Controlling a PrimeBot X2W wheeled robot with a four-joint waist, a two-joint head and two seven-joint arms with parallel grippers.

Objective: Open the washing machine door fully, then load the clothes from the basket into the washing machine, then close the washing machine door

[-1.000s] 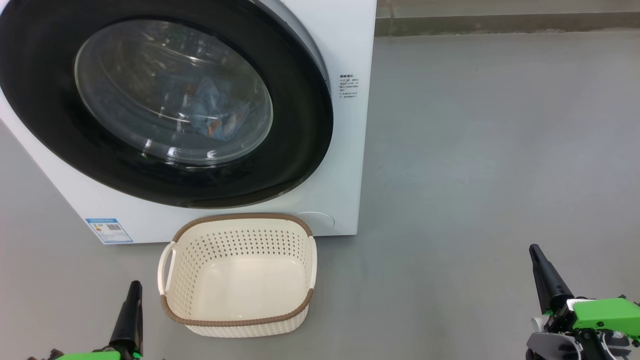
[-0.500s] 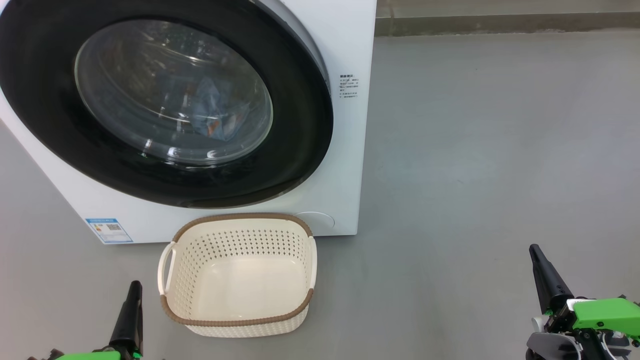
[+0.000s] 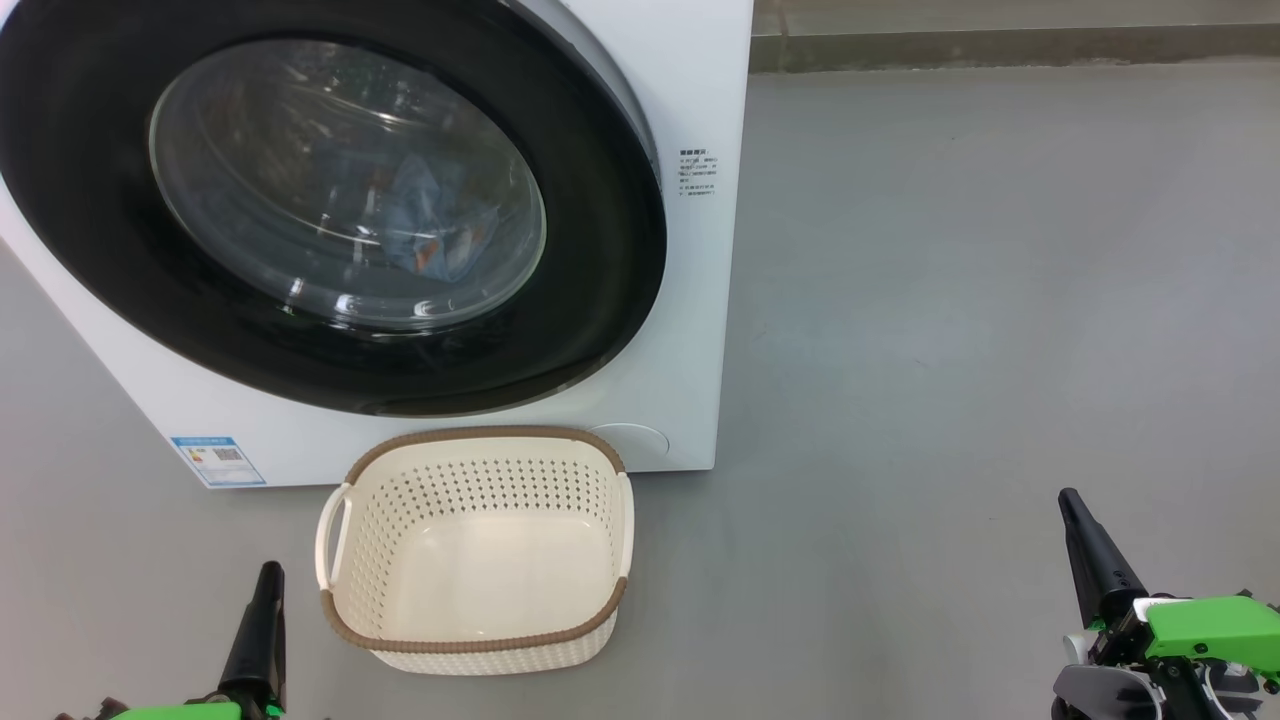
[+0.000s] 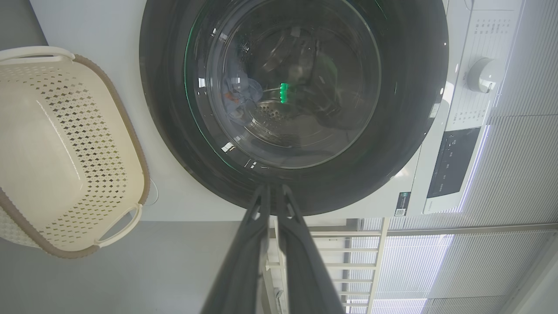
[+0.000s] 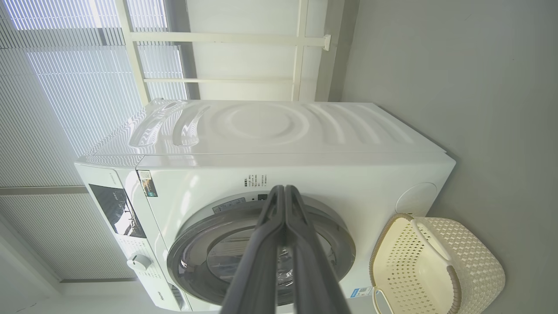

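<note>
- My left gripper point(image 3: 267, 578) sits nearest me at the lower left of the head view. Its two dark fingers are pressed together and pinch nothing.
- My right gripper point(image 3: 1073, 503) is at the lower right, well apart from the left. Its fingers are also pressed together and empty, over the grey floor point(image 3: 950, 350).
- Between them, closer to the left one, the basket point(image 3: 480, 487) stands upright on the floor with its cream bottom bare. It is just in front of the washing machine point(image 3: 690, 330); I cannot tell whether they touch.
- A blue label sticker point(image 3: 217, 460) marks the machine's lower front corner, beside the basket.
- The washing machine door point(image 3: 600, 280) stands ajar, a little off the white front, with its black rim around the glass.
- Through the glass I see the clothes point(image 3: 430, 225), light blue with a bit of orange, inside the drum.
</note>
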